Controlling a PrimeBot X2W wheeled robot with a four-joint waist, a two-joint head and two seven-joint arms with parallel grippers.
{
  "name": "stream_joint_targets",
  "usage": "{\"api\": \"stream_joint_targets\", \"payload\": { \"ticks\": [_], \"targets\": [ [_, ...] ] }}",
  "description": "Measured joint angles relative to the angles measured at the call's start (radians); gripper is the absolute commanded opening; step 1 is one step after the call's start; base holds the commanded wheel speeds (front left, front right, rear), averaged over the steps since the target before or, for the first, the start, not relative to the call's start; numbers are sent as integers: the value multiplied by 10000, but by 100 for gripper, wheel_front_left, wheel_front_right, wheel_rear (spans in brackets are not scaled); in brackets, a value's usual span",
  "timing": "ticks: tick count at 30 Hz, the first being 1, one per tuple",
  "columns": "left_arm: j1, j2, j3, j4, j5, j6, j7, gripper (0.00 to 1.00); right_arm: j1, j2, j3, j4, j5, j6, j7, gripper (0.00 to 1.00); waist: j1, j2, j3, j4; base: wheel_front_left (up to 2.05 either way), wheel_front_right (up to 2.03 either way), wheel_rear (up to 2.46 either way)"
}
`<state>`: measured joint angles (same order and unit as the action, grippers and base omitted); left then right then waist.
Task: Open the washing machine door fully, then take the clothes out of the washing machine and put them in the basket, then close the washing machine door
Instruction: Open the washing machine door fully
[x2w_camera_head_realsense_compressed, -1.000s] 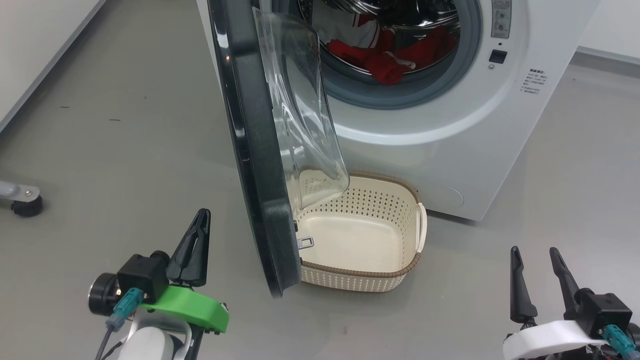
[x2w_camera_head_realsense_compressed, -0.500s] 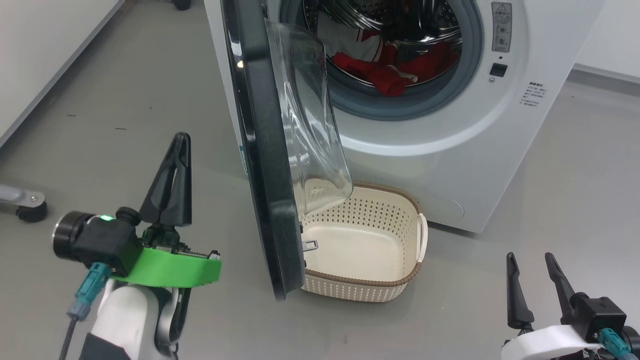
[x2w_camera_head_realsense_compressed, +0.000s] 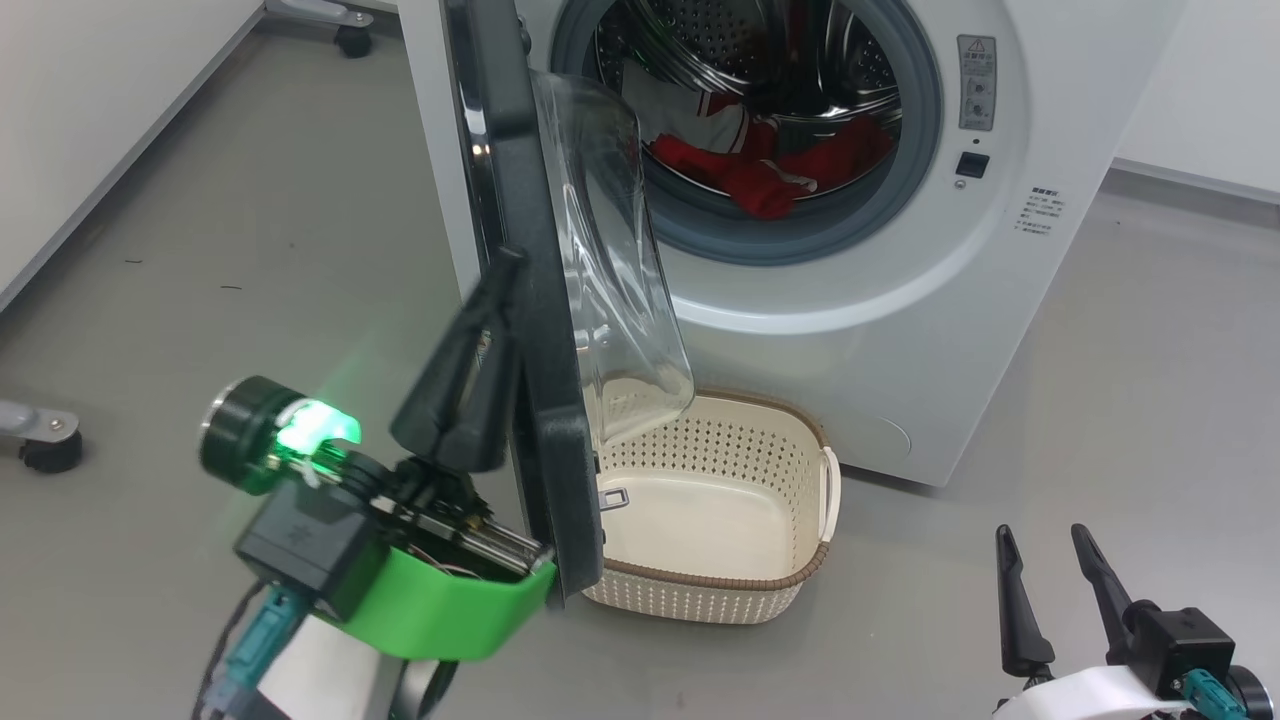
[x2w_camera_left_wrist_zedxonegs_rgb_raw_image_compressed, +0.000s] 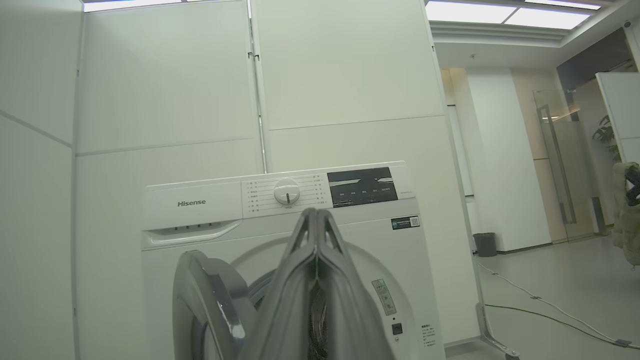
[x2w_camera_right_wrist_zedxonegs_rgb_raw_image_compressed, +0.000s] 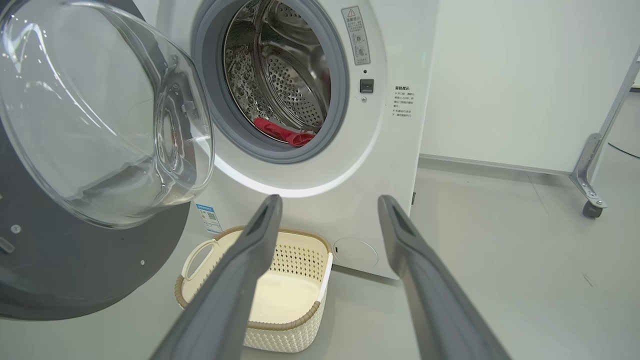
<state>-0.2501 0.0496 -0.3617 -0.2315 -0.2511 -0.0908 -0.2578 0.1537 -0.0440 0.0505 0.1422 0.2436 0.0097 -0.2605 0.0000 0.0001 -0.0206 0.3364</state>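
The white washing machine stands with its door swung out, edge-on to me, the glass bowl facing the drum. Red clothes lie in the drum, also visible in the right wrist view as clothes. The cream basket sits on the floor under the door, with nothing in it. My left gripper is shut on nothing and raised against the door's black outer rim; I cannot tell whether it touches. In its own wrist view the left gripper points at the control panel. My right gripper is open, low at the right, apart from everything.
A white wall panel runs along the left. A caster foot sits on the floor at the far left, another caster behind the machine. Grey floor lies right of the machine. A wheeled frame leg stands at the right.
My left gripper has risen and swung right, from the floor area left of the door up to the door's outer rim. The head view has shifted slightly. The right gripper stays put.
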Motion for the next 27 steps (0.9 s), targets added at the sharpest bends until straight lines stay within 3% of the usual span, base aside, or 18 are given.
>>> {"api": "stream_joint_targets", "payload": {
  "ticks": [4,13,19,27],
  "targets": [
    [337,2,-840,54,-128,-165,115,0,0,13,61,63,-15,73,0,100,0,0,-42,-116,0,0,0],
    [1532,21,-2021,968,-1035,-261,1676,0,1,42,100,125,-73,148,0,100,0,0,-24,-441,0,0,0],
    [1894,130,-2086,1528,-1294,-261,2391,0,-1,44,169,192,-92,182,0,100,0,0,50,-619,0,0,0],
    [2103,351,-1413,2044,-1438,-10,2792,0,-27,54,355,257,-190,291,0,100,0,0,139,-1103,0,0,0]
  ]
}}
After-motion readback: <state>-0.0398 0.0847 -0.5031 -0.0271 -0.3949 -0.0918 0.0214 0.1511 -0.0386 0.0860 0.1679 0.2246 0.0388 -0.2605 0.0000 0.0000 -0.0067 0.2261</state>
